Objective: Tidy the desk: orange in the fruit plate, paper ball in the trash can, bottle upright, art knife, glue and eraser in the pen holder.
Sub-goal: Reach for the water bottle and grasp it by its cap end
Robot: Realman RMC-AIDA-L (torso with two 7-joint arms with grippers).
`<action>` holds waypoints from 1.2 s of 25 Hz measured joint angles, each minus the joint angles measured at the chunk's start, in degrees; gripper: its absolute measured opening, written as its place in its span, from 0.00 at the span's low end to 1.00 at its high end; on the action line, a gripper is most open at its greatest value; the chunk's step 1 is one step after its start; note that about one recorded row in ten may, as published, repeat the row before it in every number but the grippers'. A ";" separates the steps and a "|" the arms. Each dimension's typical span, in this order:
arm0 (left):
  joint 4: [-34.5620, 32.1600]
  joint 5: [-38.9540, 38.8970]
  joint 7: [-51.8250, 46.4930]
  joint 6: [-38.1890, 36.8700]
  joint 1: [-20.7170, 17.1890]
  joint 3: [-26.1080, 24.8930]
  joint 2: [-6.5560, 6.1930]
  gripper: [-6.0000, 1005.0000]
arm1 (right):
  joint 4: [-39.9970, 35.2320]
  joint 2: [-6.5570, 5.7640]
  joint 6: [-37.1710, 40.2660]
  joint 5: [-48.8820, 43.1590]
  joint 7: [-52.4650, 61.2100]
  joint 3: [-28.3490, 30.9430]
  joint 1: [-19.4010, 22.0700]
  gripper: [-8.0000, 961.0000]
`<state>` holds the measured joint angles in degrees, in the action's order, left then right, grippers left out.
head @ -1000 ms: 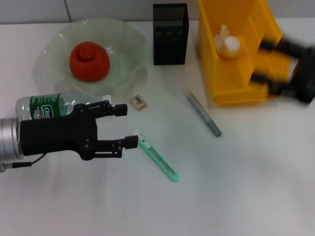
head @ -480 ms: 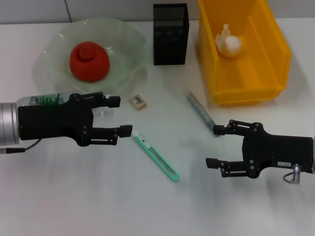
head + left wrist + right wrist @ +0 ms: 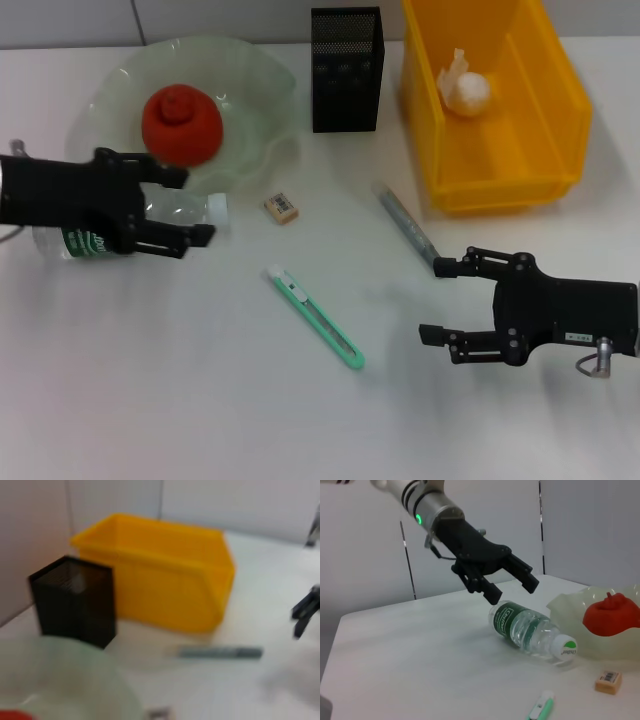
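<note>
The clear bottle with a green label lies on its side at the left; it also shows in the right wrist view. My left gripper is open just above it, fingers either side of its neck end, also seen in the right wrist view. My right gripper is open and empty at the right. The orange sits in the green plate. The paper ball lies in the yellow bin. The eraser, green art knife and grey glue stick lie on the table.
The black mesh pen holder stands at the back, between plate and bin. The left wrist view shows the pen holder, the bin and the glue stick. The glue stick's near end lies close to my right gripper's upper finger.
My left gripper has moved left and back, from beside the art knife to over the bottle. The right arm came away from the bin a second ago and has held still since.
</note>
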<state>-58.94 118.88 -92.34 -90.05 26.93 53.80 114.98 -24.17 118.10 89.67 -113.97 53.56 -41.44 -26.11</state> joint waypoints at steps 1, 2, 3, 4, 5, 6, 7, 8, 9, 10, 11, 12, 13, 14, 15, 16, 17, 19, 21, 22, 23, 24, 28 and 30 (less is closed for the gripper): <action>-3.10 2.77 -1.97 -0.12 0.31 -0.03 0.08 0.83 | 0.00 -0.02 -0.06 0.00 0.02 0.04 0.02 0.87; -4.62 4.32 -3.02 -0.28 0.47 -0.03 0.15 0.83 | 0.01 -0.04 -0.14 0.00 0.03 0.10 0.04 0.87; -6.60 6.05 -3.96 -0.38 0.69 -0.03 0.31 0.82 | 0.01 -0.04 -0.21 0.00 0.06 0.17 0.07 0.87; -8.17 7.62 -4.70 -0.45 0.88 -0.02 0.48 0.82 | 0.00 -0.05 -0.26 0.00 0.11 0.26 0.10 0.87; -8.17 7.62 -4.70 -0.45 0.88 -0.02 0.48 0.82 | 0.01 -0.05 -0.28 0.00 0.16 0.30 0.11 0.87; -11.59 11.14 -6.10 -0.61 1.36 0.21 1.13 0.82 | 0.01 -0.08 -0.31 0.00 0.30 0.39 0.11 0.87; -12.92 12.71 -6.57 -0.67 1.64 0.32 1.51 0.82 | 0.01 -0.10 -0.32 0.01 0.48 0.49 0.11 0.87; -14.10 14.91 -6.96 -0.73 2.04 0.49 2.05 0.82 | 0.00 -0.13 -0.33 0.01 0.64 0.66 0.11 0.87; -14.83 16.82 -7.16 -0.72 2.49 0.51 2.49 0.82 | 0.00 -0.17 -0.28 0.01 0.83 0.87 0.11 0.87; -14.83 16.82 -7.16 -0.72 2.49 0.51 2.49 0.82 | 0.01 -0.20 -0.17 0.01 0.97 1.10 0.11 0.87; -15.52 21.03 -7.44 -0.76 3.58 0.58 3.34 0.82 | 0.00 -0.22 -0.05 0.01 1.01 1.34 0.11 0.87; -15.30 22.36 -7.52 -0.62 4.11 0.74 3.50 0.82 | 0.00 -0.24 0.04 0.01 1.04 1.59 0.11 0.87; -14.83 23.17 -7.58 -0.36 4.47 0.96 3.53 0.82 | 0.00 -0.25 0.06 0.01 1.06 1.78 0.12 0.87; -14.26 23.77 -7.63 0.00 4.80 1.26 3.53 0.82 | 0.00 -0.25 0.07 0.01 1.14 1.89 0.16 0.87; -13.63 24.26 -7.65 0.52 5.03 1.67 3.54 0.82 | 0.00 -0.25 0.07 0.02 1.24 1.95 0.20 0.87; -12.86 24.68 -7.65 1.32 5.20 2.36 3.52 0.82 | 0.00 -0.25 0.05 0.04 1.34 1.97 0.24 0.87; -12.50 25.14 -7.65 2.09 5.24 2.87 3.50 0.82 | 0.00 -0.25 -0.01 0.06 1.44 1.98 0.24 0.87; -12.08 26.03 -7.63 3.56 5.28 4.11 3.50 0.82 | 0.00 -0.24 -0.18 0.08 1.53 1.98 0.26 0.87; -11.96 26.70 -7.63 4.78 5.17 5.51 3.54 0.82 | 0.00 -0.18 -0.28 0.08 1.57 1.98 0.27 0.87; -11.93 26.77 -7.64 5.06 5.14 5.84 3.54 0.82 | 0.00 -0.15 -0.29 0.08 1.59 1.98 0.27 0.87; -11.63 26.95 -7.67 5.92 5.10 6.70 3.54 0.82 | 0.00 -0.10 -0.29 0.08 1.60 1.98 0.27 0.87; -11.63 26.95 -7.67 5.92 5.10 6.70 3.54 0.82 | 0.00 -0.07 -0.30 0.08 1.61 1.98 0.27 0.87; -10.31 29.11 -7.68 7.58 5.42 7.15 3.51 0.82 | 0.00 0.04 -0.30 0.08 1.66 2.14 0.27 0.87; -9.39 30.52 -7.80 8.82 5.54 7.71 3.58 0.82 | 0.00 0.08 -0.29 0.08 1.75 2.39 0.27 0.87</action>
<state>-68.33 149.39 -100.14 -81.23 32.47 61.51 118.56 -24.17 118.18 89.38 -113.89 55.30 -39.05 -25.84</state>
